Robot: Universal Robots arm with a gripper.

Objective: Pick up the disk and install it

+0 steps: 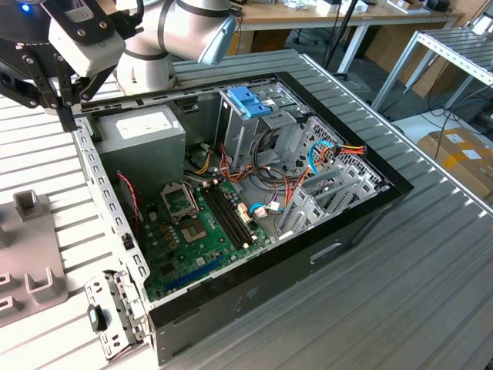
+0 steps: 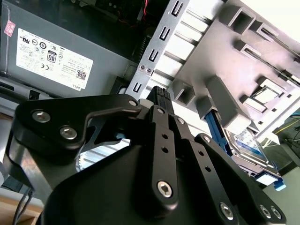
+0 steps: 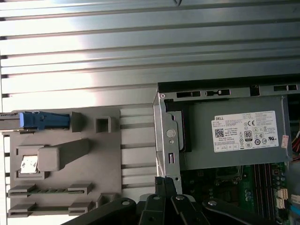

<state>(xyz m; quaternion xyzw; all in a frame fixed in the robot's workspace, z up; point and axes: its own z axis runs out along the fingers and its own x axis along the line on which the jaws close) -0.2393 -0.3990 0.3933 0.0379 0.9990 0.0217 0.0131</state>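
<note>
On the exterior view's left lies a flat grey plastic holder point(image 1: 35, 247) with blocky bumps and square slots. It rests on a silver metal table point(image 1: 400, 293) that has long ridges. Above it hangs the robot's black gripper point(image 1: 65, 112), near the corner of the computer case. In both wrist views its two thin fingers are pressed tight together with nothing between them point(image 2: 161, 93) point(image 3: 164, 182).

The disk point(image 2: 244, 140) sits in the grey holder, well apart from the gripper. In the second wrist view it is a flat dark box with a shiny label and a bright blue plastic frame along its side. In the first wrist view its blue end point(image 3: 44, 120) pokes up at one edge of the holder point(image 3: 108, 154).

Next comes the open computer case point(image 1: 308, 247), black and boxy. Inside it, by the gripper, is a smooth grey metal power box point(image 1: 142, 131) with a white sticker. Then comes a green board point(image 1: 196, 231) full of tiny parts. Behind the board stands a tall grey metal cage point(image 1: 239, 135) with a chunky light-blue plastic bracket point(image 1: 250, 100) on top. Farther to the exterior view's right, orange and red wires point(image 1: 350, 148) curl over metal plates full of holes.
</note>
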